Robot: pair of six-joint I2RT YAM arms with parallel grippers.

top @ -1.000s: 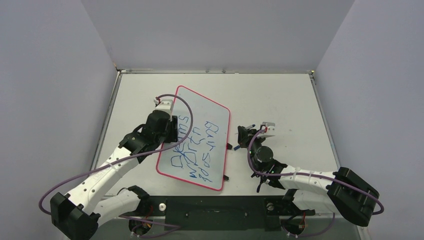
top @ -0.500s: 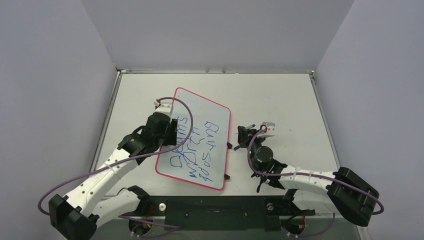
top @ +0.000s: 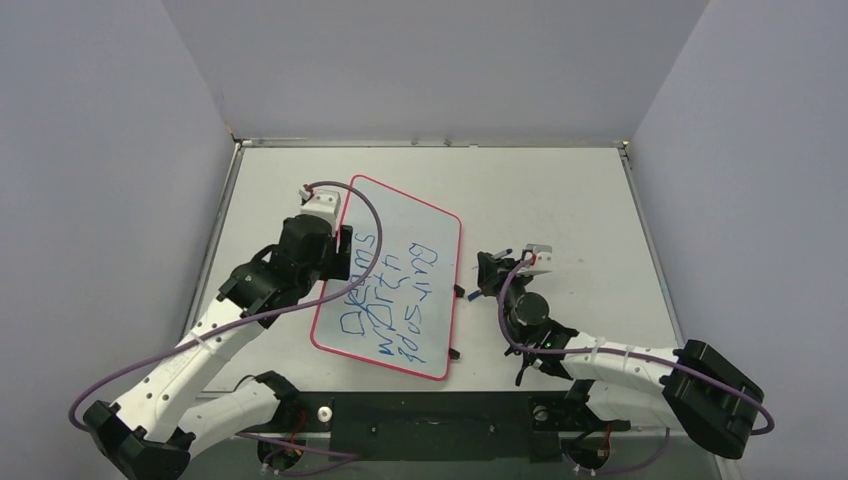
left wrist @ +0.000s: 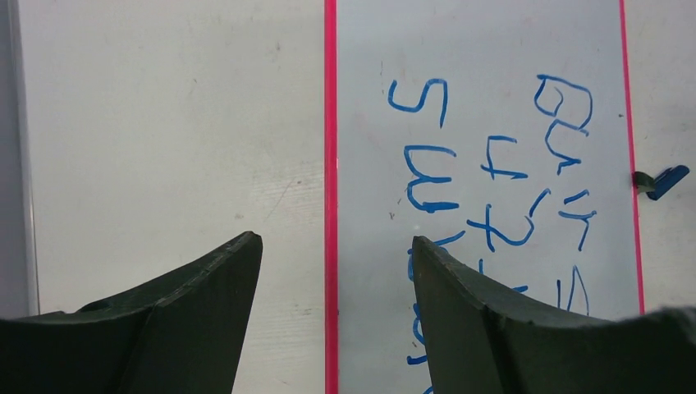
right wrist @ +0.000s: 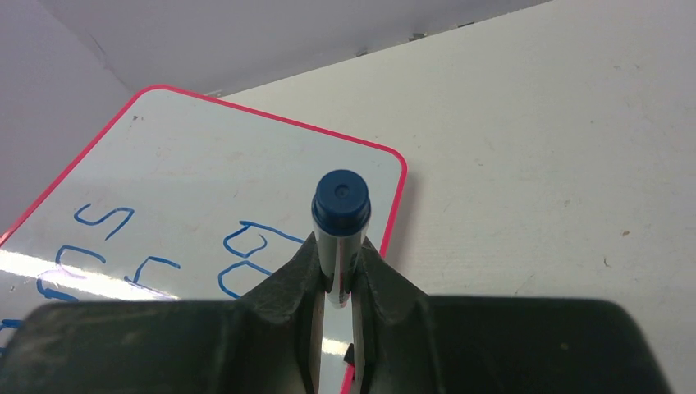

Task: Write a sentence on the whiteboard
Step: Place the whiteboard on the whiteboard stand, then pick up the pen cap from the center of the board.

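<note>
The whiteboard lies flat on the table, tilted, with a red-pink rim. The sentence fills it in blue scrawl, three uneven lines. My left gripper is open over the board's left edge. In the left wrist view its fingers straddle the red rim, one over the table, one over the sentence, with nothing held. My right gripper stays just right of the board, shut on a blue-capped marker that points toward the whiteboard.
Grey walls close in the white table on three sides. Two small black clips stick out of the board's right rim. A small dark and blue piece shows past the far rim in the left wrist view.
My left gripper has opened wider and risen a little over the board's left rim. The right arm and marker have stayed put.
</note>
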